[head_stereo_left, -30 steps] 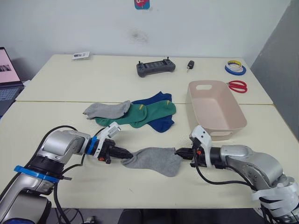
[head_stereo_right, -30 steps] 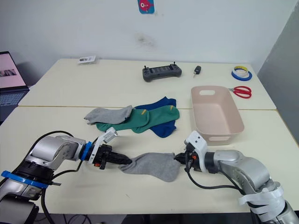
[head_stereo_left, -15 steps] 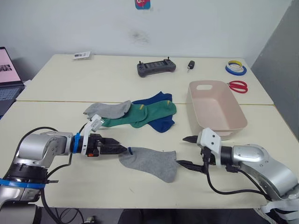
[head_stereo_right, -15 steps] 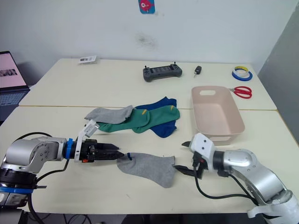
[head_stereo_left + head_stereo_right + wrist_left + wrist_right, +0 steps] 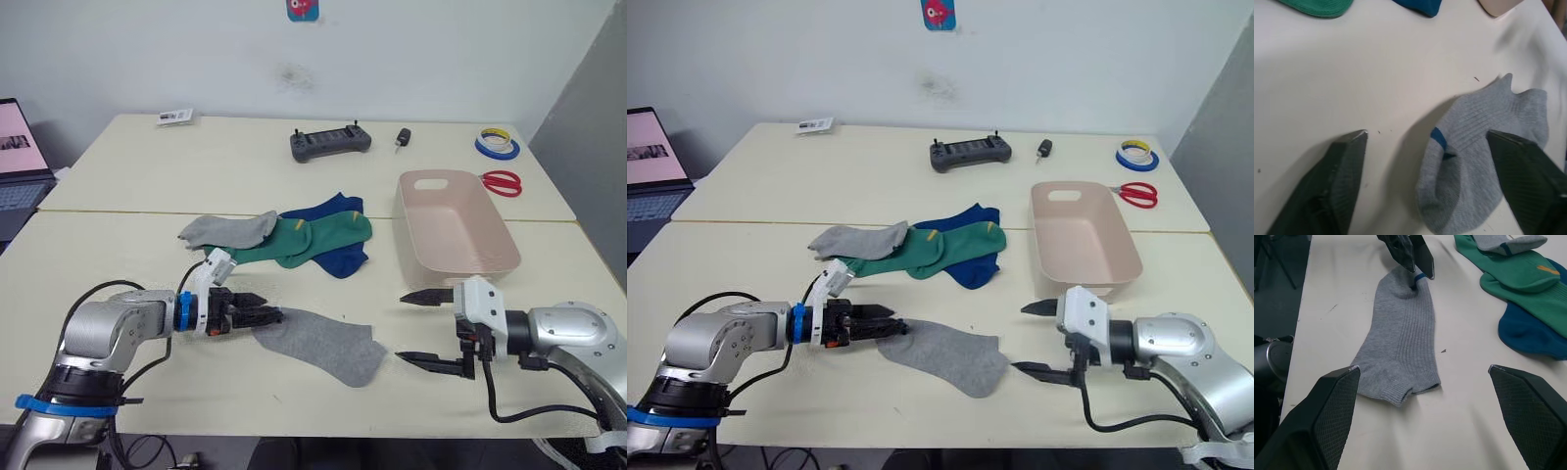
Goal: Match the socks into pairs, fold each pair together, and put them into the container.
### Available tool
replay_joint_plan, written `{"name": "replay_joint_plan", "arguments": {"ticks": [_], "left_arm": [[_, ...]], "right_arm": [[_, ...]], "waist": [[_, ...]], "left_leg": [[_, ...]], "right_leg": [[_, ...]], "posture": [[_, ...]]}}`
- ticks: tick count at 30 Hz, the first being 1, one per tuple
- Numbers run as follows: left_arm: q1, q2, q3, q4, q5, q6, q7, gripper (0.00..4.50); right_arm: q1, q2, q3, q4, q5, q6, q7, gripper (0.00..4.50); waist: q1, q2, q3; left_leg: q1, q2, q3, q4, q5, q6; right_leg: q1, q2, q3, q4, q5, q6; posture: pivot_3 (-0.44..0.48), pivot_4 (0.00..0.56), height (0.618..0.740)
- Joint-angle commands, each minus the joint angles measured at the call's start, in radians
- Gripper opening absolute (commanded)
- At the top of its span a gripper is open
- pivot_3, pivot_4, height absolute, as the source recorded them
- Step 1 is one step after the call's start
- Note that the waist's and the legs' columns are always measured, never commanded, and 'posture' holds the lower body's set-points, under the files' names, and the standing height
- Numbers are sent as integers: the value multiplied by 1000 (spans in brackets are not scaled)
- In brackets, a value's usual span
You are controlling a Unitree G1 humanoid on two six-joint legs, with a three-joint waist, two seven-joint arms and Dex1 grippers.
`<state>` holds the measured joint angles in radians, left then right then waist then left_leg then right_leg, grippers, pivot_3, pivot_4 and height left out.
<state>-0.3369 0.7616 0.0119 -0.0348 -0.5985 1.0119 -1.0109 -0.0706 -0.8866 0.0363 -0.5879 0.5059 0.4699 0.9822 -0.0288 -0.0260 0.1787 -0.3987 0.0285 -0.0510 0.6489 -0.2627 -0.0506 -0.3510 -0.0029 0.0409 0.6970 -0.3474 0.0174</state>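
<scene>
The wide cream table (image 5: 118, 264) is carrying everything, with a seam running across it. Toward its right side the pale beige-pink rectangular plastic tub (image 5: 453, 230) is standing empty, a slot handle showing at its far end. Left of the tub, a heap of soft ankle socks is lying together: a heather grey sock (image 5: 225, 229) is resting at the left end, two green socks with small yellow marks (image 5: 309, 237) are overlapping in the middle, and royal blue socks (image 5: 338, 259) are peeking out from beneath them. Nearer the front edge, a second heather grey ankle sock (image 5: 328, 343) is lying flat and apart from the heap, its cuff pointing toward the robot's right.

The left gripper (image 5: 257, 316) is sitting at that sock's toe end; its black fingers (image 5: 1344, 181) are spread apart in the wrist view, and the sock appears to be lying loose between them, though contact at the tip is hard to judge. The right gripper (image 5: 429, 330) is hovering wide open just right of the sock's cuff, touching nothing.

On the far table a dark grey handheld controller (image 5: 330, 142), red-handled scissors (image 5: 501, 182), rolls of tape (image 5: 495, 145) and a small black key fob (image 5: 401, 137) are lying well apart from the socks
</scene>
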Motion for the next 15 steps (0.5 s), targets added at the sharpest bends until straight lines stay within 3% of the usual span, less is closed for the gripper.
{"name": "replay_joint_plan", "arguments": {"ticks": [1,6,9,15], "left_arm": [[-7,-6,-39,10,20,-22,-9,2640],[-2,5,-41,6,16,-38,-29,1046],[35,28,14,-17,-15,-24,-32,102],[144,78,140,-49,-51,-4,-8,18]], "right_arm": [[-12,7,-21,-54,27,11,-6,4500],[-26,21,-17,-63,27,23,-20,4500],[-33,28,-13,-68,25,24,-27,4500],[-53,53,8,-90,30,41,-42,4500]], "waist": [[0,0,0],[0,0,0],[-2,0,0],[-4,0,0]], "left_leg": [[0,0,0,0,0,0],[0,0,0,0,0,0],[0,1,0,0,0,0],[0,1,0,0,0,0]], "right_leg": [[0,0,0,0,0,0],[0,0,0,0,0,0],[-1,0,0,0,0,0],[-1,0,0,0,0,0]], "posture": [[0,150,740],[0,150,740],[0,150,740],[0,150,740]]}}
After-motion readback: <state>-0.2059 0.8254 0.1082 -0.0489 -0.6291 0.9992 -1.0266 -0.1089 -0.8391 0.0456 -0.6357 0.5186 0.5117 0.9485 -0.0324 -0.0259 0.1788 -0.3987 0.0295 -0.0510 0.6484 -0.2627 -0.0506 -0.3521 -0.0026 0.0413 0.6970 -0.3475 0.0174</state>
